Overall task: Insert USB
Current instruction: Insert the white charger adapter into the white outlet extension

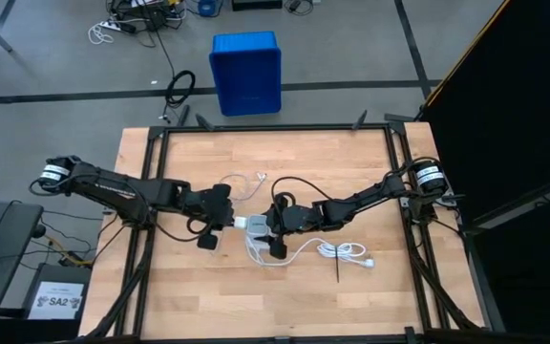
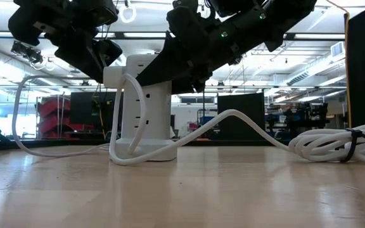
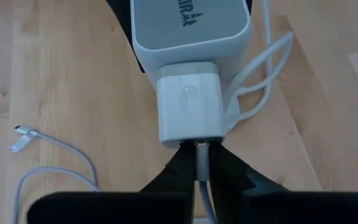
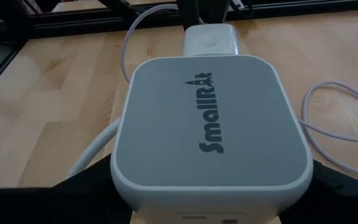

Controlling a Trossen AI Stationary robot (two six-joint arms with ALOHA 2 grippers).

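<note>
High view: Both arms meet at mid-table. The left gripper (image 1: 225, 216) and the right gripper (image 1: 277, 225) face each other across a white power tower (image 1: 258, 225). The thick bundled cord (image 1: 344, 252) lies just beyond, and a blue bin (image 1: 246, 73) sits on the floor past the table.

Low view: The power tower (image 2: 146, 104) stands upright on the table (image 2: 189, 190), gripped near its top by dark fingers. The thin USB cable (image 2: 27, 111) arcs away from it to one side. The bundled cord (image 2: 338, 144) rests at the other.

Left wrist view: The left gripper (image 3: 199, 186) is clenched on the USB plug (image 3: 202, 163), its tip right at the port of the white charger block (image 3: 190, 107), which is seated in the tower. The cable's spare plug end (image 3: 22, 138) lies loose on the wood.

Right wrist view: The right gripper (image 4: 210, 186) grasps the tower (image 4: 207, 124) across its width, bracing it; the charger block (image 4: 209, 39) shows beyond it.

Step in hand: Seating the plug, by my reading.

Doing it well: Push straight along the port's line, plug held square, while the right arm holds the tower firm against the push.
</note>
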